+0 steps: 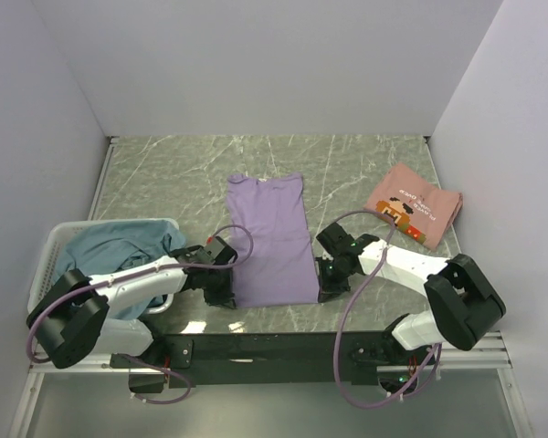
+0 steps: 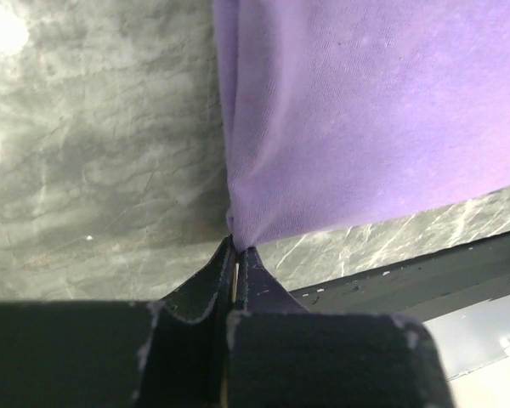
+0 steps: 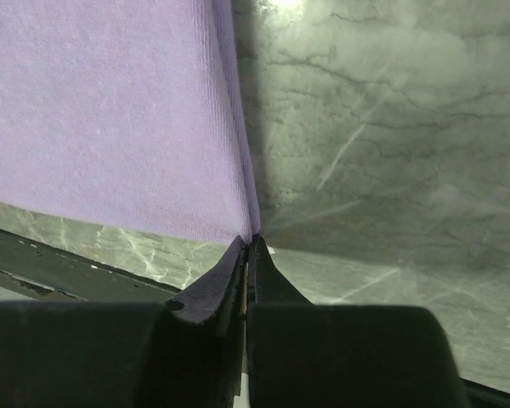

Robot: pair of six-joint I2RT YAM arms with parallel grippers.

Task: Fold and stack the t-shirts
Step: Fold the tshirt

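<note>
Left gripper (image 2: pixel 236 248): black fingers pressed together, pinching the near left corner of the plain lavender-purple soft cloth t-shirt (image 1: pixel 269 239); the fabric draws into a small peak where it enters the tips. Right gripper (image 3: pixel 248 244): fingers likewise closed, clamped on the near right corner of the same shirt, hem edge running straight up from the tips. Both grippers sit low at the grey-green marble-patterned tabletop (image 1: pixel 164 173), one at each end of the near hem. The lavender shirt lies flat as a long narrow rectangle, stretching from the near edge toward the table's middle, its near hem close to the black base rail (image 1: pixel 256 347). A salmon-pink folded t-shirt with small print (image 1: pixel 413 205) rests at far right, well apart from the lavender one. A teal-blue crumpled t-shirt (image 1: pixel 119 246) fills the white slatted plastic basket (image 1: pixel 50 251) at the left edge, beside the left arm.
</note>
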